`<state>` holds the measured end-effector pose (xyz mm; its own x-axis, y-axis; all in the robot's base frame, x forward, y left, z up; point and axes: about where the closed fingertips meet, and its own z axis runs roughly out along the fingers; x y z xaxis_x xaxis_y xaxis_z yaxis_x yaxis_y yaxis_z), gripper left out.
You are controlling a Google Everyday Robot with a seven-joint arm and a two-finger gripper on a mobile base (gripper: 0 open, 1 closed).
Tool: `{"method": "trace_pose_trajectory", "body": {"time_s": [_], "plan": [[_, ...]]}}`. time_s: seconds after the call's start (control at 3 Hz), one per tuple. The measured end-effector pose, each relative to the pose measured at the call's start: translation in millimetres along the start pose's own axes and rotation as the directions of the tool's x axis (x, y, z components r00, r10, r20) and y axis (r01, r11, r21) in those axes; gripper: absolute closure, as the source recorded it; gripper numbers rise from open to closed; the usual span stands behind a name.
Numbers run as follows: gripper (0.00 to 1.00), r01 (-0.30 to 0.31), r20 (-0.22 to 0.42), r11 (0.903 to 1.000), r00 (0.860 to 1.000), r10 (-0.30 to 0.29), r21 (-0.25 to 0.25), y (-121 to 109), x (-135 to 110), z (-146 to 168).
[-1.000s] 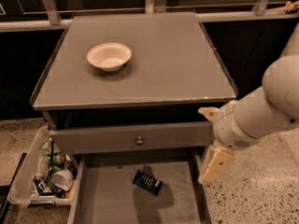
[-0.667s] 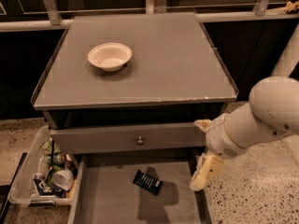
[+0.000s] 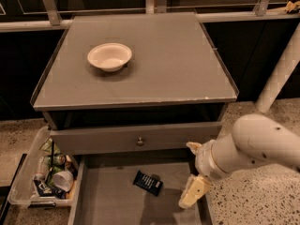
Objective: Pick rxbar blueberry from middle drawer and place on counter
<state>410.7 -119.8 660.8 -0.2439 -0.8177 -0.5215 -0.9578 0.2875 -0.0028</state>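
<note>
While the dark bar lies on the open drawer floor, the gripper is held open and empty near it, by the side wall.

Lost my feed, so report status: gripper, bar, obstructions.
Gripper open, empty, over drawer's right side. Bar flat on drawer floor, beside gripper, apart. Nothing between them. Bowl on counter.

Cream tool at grey middle drawer
</note>
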Motion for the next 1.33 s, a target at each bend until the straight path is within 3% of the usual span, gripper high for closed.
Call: {"method": "trace_pose_trajectory", "body": {"time_s": [0.33,0.67,1.33], "plan": [[0.00,0.074,0.016,0.9945,0.997,-0.076,0.074,2.9,11.5,22.4],[0.00,0.083,0.020,0.9907,0.996,-0.085,0.108,-4.6,8.4,21.7],[0.00,0.095,0.037,0.9891,0.994,-0.100,0.113,-3.0,6.9,24.9]]}}
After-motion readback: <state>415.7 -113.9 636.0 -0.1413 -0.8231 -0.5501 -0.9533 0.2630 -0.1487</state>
